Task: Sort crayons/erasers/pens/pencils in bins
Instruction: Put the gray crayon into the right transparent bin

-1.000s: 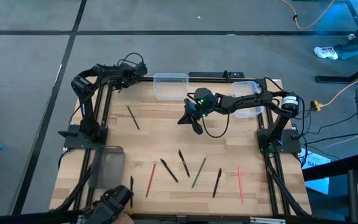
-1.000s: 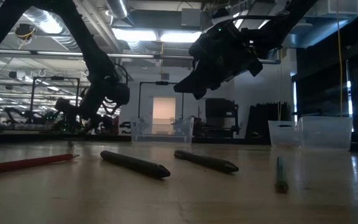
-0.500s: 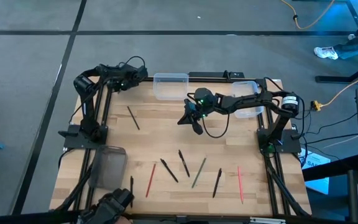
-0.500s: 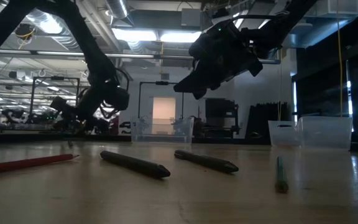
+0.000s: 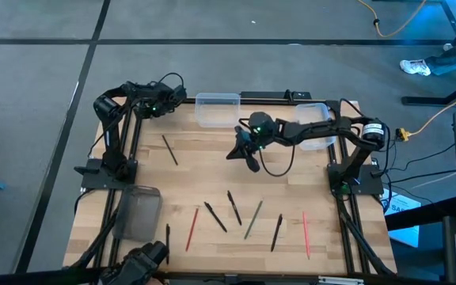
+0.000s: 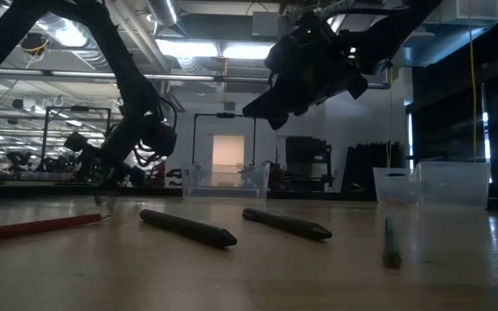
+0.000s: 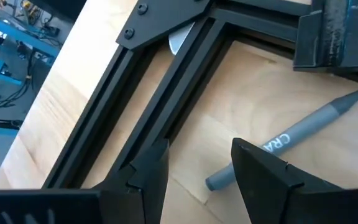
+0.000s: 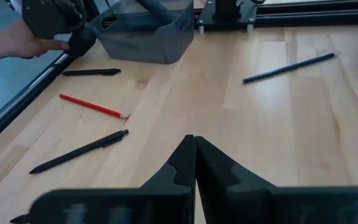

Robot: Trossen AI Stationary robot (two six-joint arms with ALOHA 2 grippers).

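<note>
High view gives me the whole desk (image 5: 291,186): taking the clear bin (image 5: 217,108) at the far edge as my landmark, the left gripper (image 5: 174,95) sits just to its left at the desk's far left corner, and the right gripper (image 5: 244,153) hangs above the wood a little nearer me and to the bin's right. A second clear bin (image 5: 317,125) lies further right, partly under the right arm, and the smoky grey bin (image 5: 138,212) is well away at the near left edge. Most of the pens and pencils lie in a loose row along the near side, far from both grippers; one dark pencil (image 5: 169,149) lies alone, nearer than the landmark bin and to its left. My left wrist view adds what the high view cannot: the left gripper's fingers (image 7: 145,173) stand apart, empty, over a grey crayon (image 7: 286,141) beside the black frame. My right wrist view shows the right gripper (image 8: 195,155) closed on nothing, and a person's hand (image 8: 18,42) near the grey bin.
</note>
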